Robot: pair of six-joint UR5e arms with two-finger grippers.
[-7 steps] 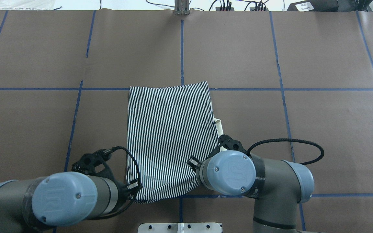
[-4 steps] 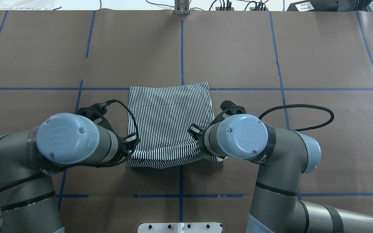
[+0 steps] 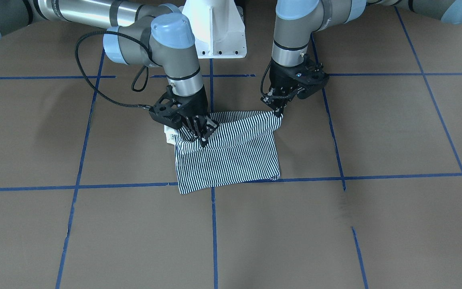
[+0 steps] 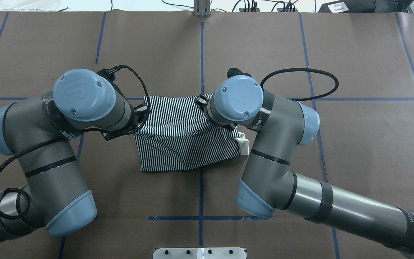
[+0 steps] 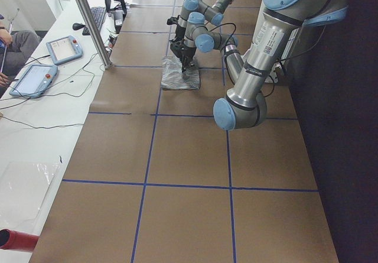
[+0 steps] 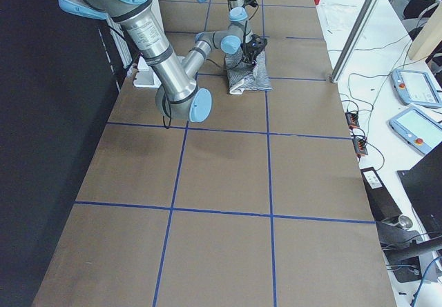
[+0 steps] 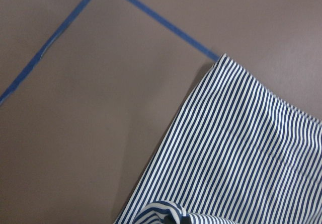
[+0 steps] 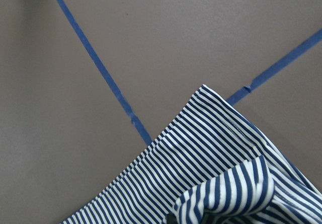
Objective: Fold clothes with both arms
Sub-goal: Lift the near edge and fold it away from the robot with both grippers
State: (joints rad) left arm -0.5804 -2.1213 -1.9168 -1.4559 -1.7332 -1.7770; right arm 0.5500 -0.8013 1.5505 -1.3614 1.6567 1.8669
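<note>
The striped polo shirt (image 3: 231, 156) lies folded on the brown table, also in the overhead view (image 4: 178, 147). Its cream collar (image 4: 243, 144) pokes out on the right side. My left gripper (image 3: 278, 111) is shut on the lifted shirt corner on its side. My right gripper (image 3: 199, 136) is shut on the lifted edge near the collar (image 3: 169, 135). The held edge hangs a little above the lower layer. In the overhead view both wrists hide the fingers. The left wrist view shows the stripes (image 7: 251, 148) below, and so does the right wrist view (image 8: 201, 178).
The white pedestal base (image 3: 215, 28) stands at the robot's side of the table. Blue tape lines (image 4: 201, 54) cross the brown cover. A metal post (image 5: 91, 23) and tablets (image 5: 35, 78) stand on the far bench, beyond the table edge.
Both arms have carried the shirt's near edge away from the robot, over the rest of the shirt, toward its far edge. The visible shirt is now shorter.
</note>
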